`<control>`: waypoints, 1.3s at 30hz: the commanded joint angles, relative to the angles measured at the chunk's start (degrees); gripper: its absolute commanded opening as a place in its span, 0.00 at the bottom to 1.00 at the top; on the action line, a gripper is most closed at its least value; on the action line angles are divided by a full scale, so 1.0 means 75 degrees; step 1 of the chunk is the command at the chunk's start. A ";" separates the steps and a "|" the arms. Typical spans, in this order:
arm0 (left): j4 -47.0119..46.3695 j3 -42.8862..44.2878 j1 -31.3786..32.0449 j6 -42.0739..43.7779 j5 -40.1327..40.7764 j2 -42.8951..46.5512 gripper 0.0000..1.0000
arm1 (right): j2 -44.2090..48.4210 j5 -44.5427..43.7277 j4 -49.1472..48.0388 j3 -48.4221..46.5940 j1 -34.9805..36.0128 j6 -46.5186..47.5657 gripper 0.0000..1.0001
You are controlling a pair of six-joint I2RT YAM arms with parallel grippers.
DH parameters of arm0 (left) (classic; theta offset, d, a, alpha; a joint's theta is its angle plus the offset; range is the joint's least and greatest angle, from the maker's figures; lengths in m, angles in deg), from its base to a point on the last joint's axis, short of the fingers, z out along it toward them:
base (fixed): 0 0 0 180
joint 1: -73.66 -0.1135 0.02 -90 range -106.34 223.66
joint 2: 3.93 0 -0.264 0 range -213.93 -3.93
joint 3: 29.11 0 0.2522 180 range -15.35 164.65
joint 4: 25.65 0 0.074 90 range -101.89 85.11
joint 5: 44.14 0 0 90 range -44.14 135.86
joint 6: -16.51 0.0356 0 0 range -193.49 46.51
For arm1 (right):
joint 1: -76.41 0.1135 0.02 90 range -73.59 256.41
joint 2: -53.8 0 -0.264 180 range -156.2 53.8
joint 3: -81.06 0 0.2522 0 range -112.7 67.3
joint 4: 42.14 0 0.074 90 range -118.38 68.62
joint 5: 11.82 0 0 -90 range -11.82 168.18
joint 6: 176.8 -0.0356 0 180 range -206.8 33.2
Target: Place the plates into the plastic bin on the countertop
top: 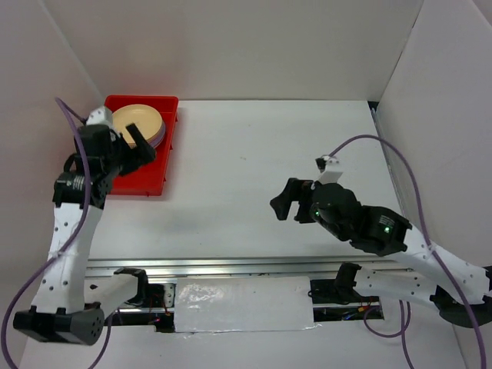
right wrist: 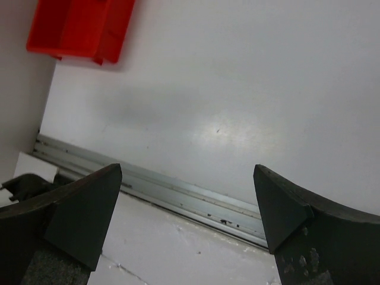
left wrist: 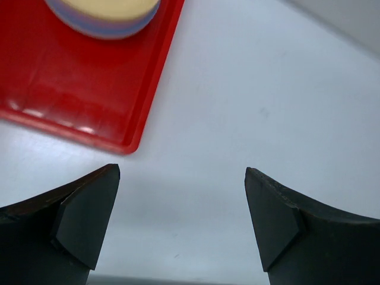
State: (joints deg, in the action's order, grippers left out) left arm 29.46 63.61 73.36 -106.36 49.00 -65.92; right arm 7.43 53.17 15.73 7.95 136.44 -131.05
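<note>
The red plastic bin (top: pixel 146 183) sits at the back left of the white countertop (top: pixel 261 154). A stack of plates (top: pixel 138 123) lies in its far half, a cream one on top and purple and blue rims beneath. My left gripper (top: pixel 138 150) hovers open over the bin's near half, holding nothing. In the left wrist view the plates (left wrist: pixel 104 15) and bin (left wrist: pixel 77 89) lie above the open left gripper (left wrist: pixel 182 202). My right gripper (top: pixel 280 200) stands open and holds nothing over the table's middle right. The right wrist view shows the bin (right wrist: pixel 80 27) far off beyond the right gripper (right wrist: pixel 187 202).
A metal rail (top: pixel 231 267) runs along the near edge, also seen as the rail (right wrist: pixel 178 193) between the right fingers. A white taped patch (top: pixel 242 304) lies in front of it. White walls enclose the table on three sides. Purple cables loop from both arms.
</note>
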 commanded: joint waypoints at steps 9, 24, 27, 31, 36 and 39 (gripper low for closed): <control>0.1987 -0.1868 0.1199 0.0796 0.1621 0.3120 0.99 | 0.0357 -0.3496 0.3772 -0.2739 0.0738 -0.0181 1.00; 0.3042 -0.1528 0.1223 0.0246 0.1585 0.5337 0.99 | 0.1999 -0.3508 0.4370 -0.2094 0.0738 -0.0357 1.00; 0.2996 -0.1645 0.1223 0.0128 0.1703 0.5325 0.99 | 0.2186 -0.3462 0.4360 -0.2001 0.0738 -0.0370 1.00; 0.2926 -0.1797 0.1223 0.0069 0.1633 0.5266 0.99 | 0.2432 -0.3391 0.4348 -0.1942 0.0738 -0.0358 1.00; 0.2808 -0.1996 0.1223 -0.0013 0.1679 0.5243 0.99 | 0.2632 -0.3368 0.4185 -0.1766 0.0750 -0.0300 1.00; 0.2785 -0.2032 0.1235 -0.0048 0.1691 0.5220 0.99 | 0.2655 -0.3344 0.4161 -0.1766 0.0750 -0.0311 1.00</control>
State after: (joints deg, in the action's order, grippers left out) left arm 52.51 48.61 82.24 -105.48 60.85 -26.06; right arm 27.03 29.30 47.47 -5.65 141.60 -132.82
